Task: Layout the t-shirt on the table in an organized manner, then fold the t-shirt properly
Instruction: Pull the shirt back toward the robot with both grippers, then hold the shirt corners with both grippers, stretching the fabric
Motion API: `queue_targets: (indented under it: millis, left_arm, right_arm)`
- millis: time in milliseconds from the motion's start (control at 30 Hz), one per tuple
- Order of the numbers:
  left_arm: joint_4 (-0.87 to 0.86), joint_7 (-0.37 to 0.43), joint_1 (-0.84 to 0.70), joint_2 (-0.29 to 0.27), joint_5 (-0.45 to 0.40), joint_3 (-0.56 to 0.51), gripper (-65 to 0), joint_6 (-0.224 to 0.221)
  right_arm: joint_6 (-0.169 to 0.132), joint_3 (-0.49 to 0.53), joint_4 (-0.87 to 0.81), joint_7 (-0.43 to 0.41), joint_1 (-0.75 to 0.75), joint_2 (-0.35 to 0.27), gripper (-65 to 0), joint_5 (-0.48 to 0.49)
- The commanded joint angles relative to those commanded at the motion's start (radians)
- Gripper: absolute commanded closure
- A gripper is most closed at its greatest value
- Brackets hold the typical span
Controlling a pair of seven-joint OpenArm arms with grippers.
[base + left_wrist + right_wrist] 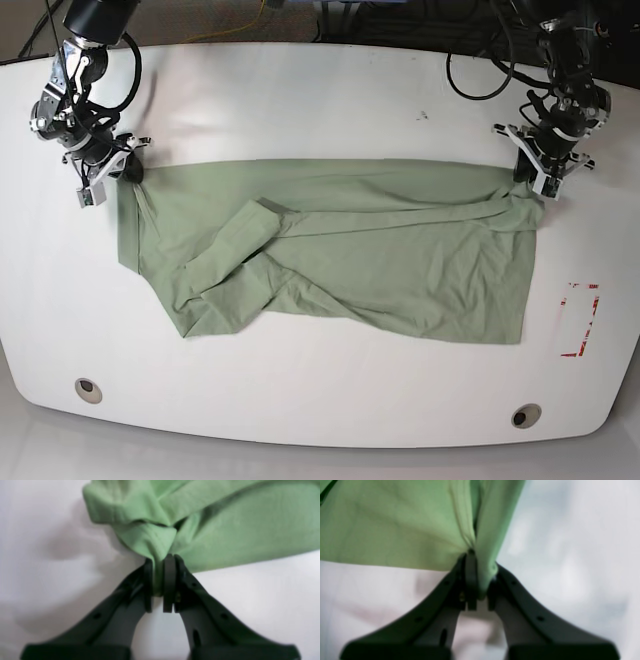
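A robotics lab: white table (320,100) (red tape marks (580,320)), cables (480,70) behind.

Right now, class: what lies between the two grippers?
In the base view, only the t-shirt, stretched from the right gripper to the left gripper, each clamped on it.

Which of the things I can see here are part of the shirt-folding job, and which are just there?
Part of the job:
t-shirt, stretched between both grippers
table
left gripper, shut on the t-shirt
right gripper, shut on the t-shirt

Just there:
red tape marks
grey grommets
cables at the table's far edge
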State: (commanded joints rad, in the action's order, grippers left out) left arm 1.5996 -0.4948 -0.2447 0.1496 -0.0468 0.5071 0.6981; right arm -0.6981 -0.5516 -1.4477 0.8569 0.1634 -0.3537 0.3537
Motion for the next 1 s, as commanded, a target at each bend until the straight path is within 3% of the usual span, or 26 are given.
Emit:
queue_targets:
  millis: [133, 233, 433, 667, 1000]
  left_arm:
    - [0.097, -0.081, -0.078, 0.000, 0.002, 0.003, -3.1, 0.000]
    - [0.158, -0.098, -0.144, 0.000, 0.002, 0.003, -3.2, 0.000]
    - [0.221, -0.098, -0.256, -0.002, 0.002, 0.003, -3.2, 0.000]
    - [0.241, -0.098, -0.353, -0.040, 0.002, 0.005, -3.2, 0.000]
    - [0.242, -0.098, -0.371, -0.044, 0.005, 0.000, -3.5, 0.000]
  right_arm:
    - [0.000, 0.000, -0.083, 0.018, 0.074, 0.000, 0.0, 0.000]
    - [0.000, -0.002, -0.130, 0.020, 0.129, 0.000, 0.0, -0.002]
    - [0.000, -0.005, -0.213, 0.021, 0.232, 0.006, 0.0, 0.000]
    - [0.000, -0.081, -0.253, 0.021, 0.330, 0.008, 0.0, 0.002]
    - [0.000, -0.086, -0.247, 0.021, 0.358, 0.008, 0.0, 0.002]
